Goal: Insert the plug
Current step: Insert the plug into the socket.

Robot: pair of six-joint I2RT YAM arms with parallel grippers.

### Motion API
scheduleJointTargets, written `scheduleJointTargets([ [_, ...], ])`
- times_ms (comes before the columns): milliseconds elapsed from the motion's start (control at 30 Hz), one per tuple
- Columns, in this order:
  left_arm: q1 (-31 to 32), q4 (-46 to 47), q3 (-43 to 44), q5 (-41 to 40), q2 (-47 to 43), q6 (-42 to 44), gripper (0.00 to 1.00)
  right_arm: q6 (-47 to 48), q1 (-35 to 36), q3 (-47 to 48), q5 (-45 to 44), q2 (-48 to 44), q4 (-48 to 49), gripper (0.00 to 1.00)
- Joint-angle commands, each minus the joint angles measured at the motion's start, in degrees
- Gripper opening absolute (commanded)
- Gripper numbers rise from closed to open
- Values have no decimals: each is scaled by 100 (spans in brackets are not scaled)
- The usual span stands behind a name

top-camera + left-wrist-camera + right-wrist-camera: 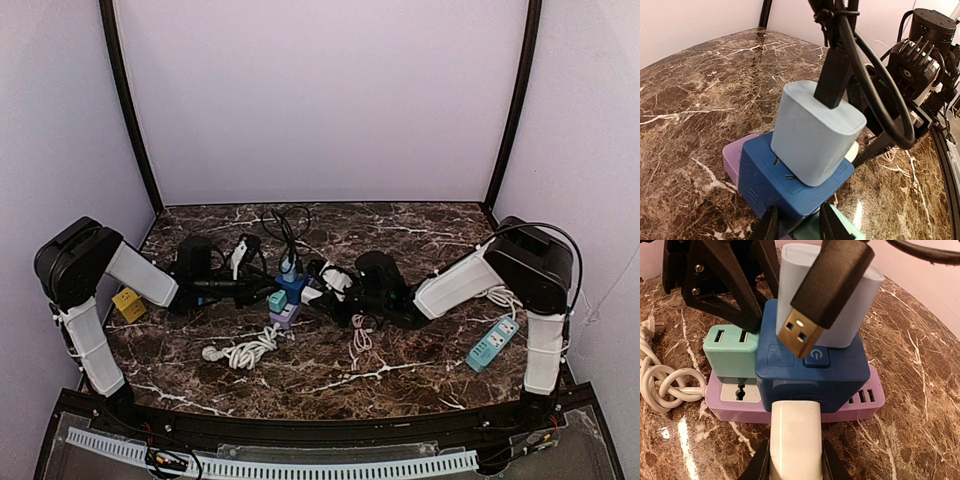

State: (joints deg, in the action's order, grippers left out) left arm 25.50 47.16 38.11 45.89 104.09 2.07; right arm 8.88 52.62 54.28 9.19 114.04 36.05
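From the top view, a dark marble table (420, 365) with white veins fills the floor of a booth with pale lavender walls (320, 100), and black frame posts (130, 110) run up the back corners. The middle is crowded: a blue socket cube (292, 287) sits on a purple power strip (285, 316), with a teal adapter (277, 300) beside it. The left gripper (250, 287) and right gripper (318, 292) meet there from either side. A coiled white cable (243, 352) lies in front, a yellow block (128, 304) sits near the left edge and a teal strip (493, 343) near the right edge. The back half of the marble is bare. In the left wrist view, a light-blue charger block (810, 135) stands on the cube. The left gripper's fingers (771, 225) stand narrowly apart, straddling the cube's near lower corner, and I cannot tell whether they clamp it. Open marble stretches to the left. In the right wrist view, the right gripper is closed on the white plug (795, 435), whose nose meets the cube's near face. A black USB connector (830, 285) hangs over the charger with its metal end bare. The left gripper's black fingers crowd the adapter's top.
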Motion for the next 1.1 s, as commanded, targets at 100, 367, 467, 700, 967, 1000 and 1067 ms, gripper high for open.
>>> scheduleJointTargets([
  [100,795,-196,-157,1246,526,-171,26,95,228,947,794,384,917,0],
  [367,840,-139,-120,1458,564,-34,25,943,82,1622,1923,244,253,0],
  [467,849,-114,-119,1482,572,-45,25,965,81,1831,1843,327,110,0],
  [700,854,-104,-147,1380,534,-39,25,738,86,1646,1718,327,410,0],
  [967,621,-441,-317,800,-72,409,40,1095,-10,684,1212,-344,-17,28],
  [1000,559,-566,-298,749,-223,479,44,1099,-9,692,1196,-369,-199,33],
  [1067,475,-924,-274,616,-449,691,51,1066,-13,662,1149,-417,-474,42],
])
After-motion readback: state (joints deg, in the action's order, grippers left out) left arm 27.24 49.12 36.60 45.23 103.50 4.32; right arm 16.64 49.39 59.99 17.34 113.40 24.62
